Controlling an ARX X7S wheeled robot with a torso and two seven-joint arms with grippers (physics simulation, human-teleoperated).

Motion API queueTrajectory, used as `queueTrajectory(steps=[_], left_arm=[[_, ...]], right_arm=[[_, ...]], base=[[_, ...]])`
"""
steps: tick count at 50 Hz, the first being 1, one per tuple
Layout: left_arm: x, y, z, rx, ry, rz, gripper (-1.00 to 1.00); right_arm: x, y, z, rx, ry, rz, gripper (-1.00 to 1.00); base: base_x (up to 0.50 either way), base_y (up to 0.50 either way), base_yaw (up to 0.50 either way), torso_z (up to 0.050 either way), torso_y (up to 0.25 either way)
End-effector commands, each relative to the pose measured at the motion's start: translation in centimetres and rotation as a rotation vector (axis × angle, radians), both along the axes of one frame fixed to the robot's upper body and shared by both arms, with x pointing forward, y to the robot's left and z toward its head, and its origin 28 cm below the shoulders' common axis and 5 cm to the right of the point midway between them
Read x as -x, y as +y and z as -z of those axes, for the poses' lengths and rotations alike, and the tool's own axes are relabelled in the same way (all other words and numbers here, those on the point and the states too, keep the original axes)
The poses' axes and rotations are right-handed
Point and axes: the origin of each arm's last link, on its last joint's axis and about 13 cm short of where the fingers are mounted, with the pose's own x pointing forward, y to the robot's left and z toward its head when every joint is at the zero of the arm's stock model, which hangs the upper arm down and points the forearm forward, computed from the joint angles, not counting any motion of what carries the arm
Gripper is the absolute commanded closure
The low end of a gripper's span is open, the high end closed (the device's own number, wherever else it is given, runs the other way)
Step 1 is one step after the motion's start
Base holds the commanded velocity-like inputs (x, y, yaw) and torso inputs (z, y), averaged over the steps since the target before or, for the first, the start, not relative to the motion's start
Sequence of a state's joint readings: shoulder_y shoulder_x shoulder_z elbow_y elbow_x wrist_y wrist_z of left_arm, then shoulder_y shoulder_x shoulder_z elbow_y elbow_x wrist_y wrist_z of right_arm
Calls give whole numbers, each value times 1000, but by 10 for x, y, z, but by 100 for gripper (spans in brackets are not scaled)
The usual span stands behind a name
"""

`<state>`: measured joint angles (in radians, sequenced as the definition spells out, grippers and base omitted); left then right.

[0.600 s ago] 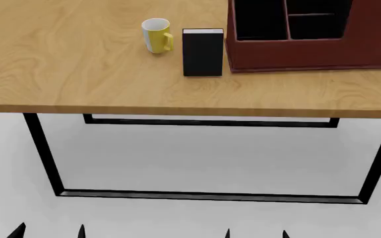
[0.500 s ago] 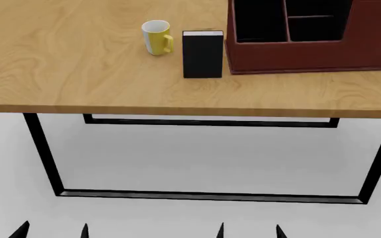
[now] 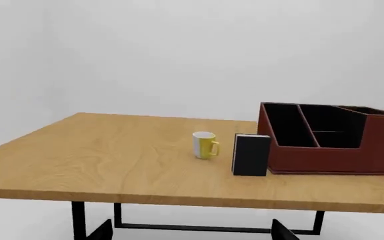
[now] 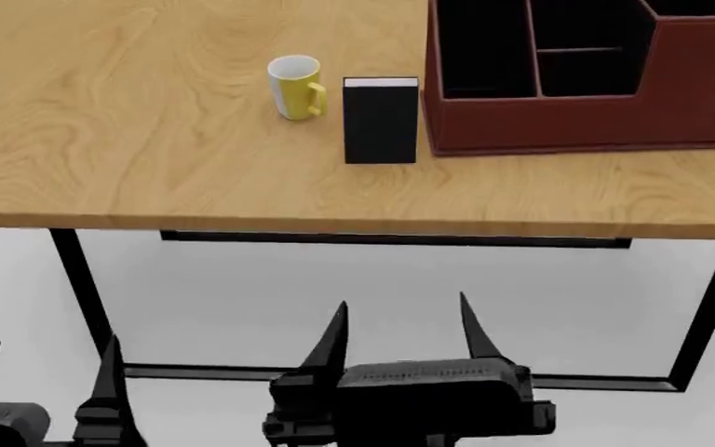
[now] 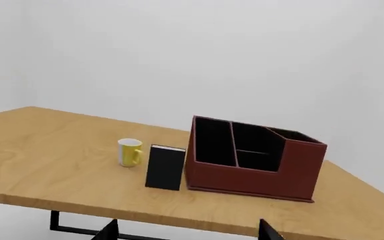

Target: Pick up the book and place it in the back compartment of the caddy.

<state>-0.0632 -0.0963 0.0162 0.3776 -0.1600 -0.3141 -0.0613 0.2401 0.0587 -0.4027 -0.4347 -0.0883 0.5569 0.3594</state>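
Observation:
The black book (image 4: 380,122) stands upright on the wooden table (image 4: 146,168), just left of the maroon caddy (image 4: 569,116) and right of the mug. It also shows in the left wrist view (image 3: 251,155) and the right wrist view (image 5: 164,167). The caddy's back compartment (image 4: 581,23) lies in the middle column behind a short cross divider. My right gripper (image 4: 401,331) is open and empty, below and in front of the table edge. My left gripper (image 4: 45,361) is open and empty at the lower left. Both are far from the book.
A yellow-and-white mug (image 4: 295,88) stands left of the book. The table has a black metal frame with legs (image 4: 78,289) and a floor bar (image 4: 606,382). White floor lies under the table.
Both grippers have risen into the head view, the right one much more. The head view has shifted slightly, so the table sits a little lower in the picture.

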Motion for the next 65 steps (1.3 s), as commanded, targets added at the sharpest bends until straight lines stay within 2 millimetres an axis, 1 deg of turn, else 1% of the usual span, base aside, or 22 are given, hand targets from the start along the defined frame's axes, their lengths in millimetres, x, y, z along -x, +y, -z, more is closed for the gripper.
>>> queueTrajectory(steps=[1, 4, 8, 14, 18, 22, 25, 28, 32, 34, 39, 40, 45, 53, 65], left_arm=[[3, 4, -52, -1, -103, 8, -100], [4, 5, -66, 7, -134, 8, -100], [4, 6, -78, 14, -169, 10, -100], [0, 9, -89, 21, -201, 3, -100], [-2, 11, -104, 43, -245, -5, -100], [-4, 13, -111, 40, -283, -5, -100], [-5, 13, -110, 30, -290, 2, -100], [-6, 14, -105, 45, -265, -21, -100], [-4, 16, -108, 57, -281, -14, -100], [-2, 16, -110, 54, -287, -9, -100], [-4, 20, -113, 73, -293, -43, -100], [-5, 19, -111, 70, -290, -47, -100], [-4, 17, -111, 66, -286, -32, -100], [-3, 18, -112, 66, -286, -32, -100], [-3, 17, -111, 49, -289, -27, -100]], right_arm=[[3, -2, -49, 43, -111, 26, -100], [3, -3, -57, 56, -129, 28, -100], [4, -4, -64, 65, -144, 30, -100], [6, -6, -75, 90, -165, 40, -100], [6, -7, -87, 121, -197, 42, -100], [6, -10, -100, 138, -243, 53, -100], [9, -14, -104, 126, -269, 72, -100], [10, -18, -100, 130, -264, 90, -100], [16, -23, -94, 124, -259, 108, -100], [15, -24, -93, 143, -232, 113, -100], [21, -34, -92, 149, -226, 188, -100], [25, -37, -92, 127, -236, 193, -100], [33, -41, -94, 153, -253, 227, -100], [40, -47, -95, 125, -240, 245, -100], [42, -50, -94, 111, -229, 257, -100]], base=[[0, 0, 0, 50, 0], [0, 0, 0, 50, 0], [0, 0, 0, 50, 0], [0, 0, 0, 50, 0], [0, 0, 0, 50, 0], [0, 0, 0, 50, 0], [0, 0, 0, 50, 0], [0, 0, 0, 39, 0], [0, 0, 0, 0, 0], [0, 0, 0, 0, 0], [0, 0, 0, 0, 0], [0, 0, 0, 0, 0], [0, 0, 0, 0, 0], [462, -202, 0, 0, 0], [467, -201, 0, 0, 0]])
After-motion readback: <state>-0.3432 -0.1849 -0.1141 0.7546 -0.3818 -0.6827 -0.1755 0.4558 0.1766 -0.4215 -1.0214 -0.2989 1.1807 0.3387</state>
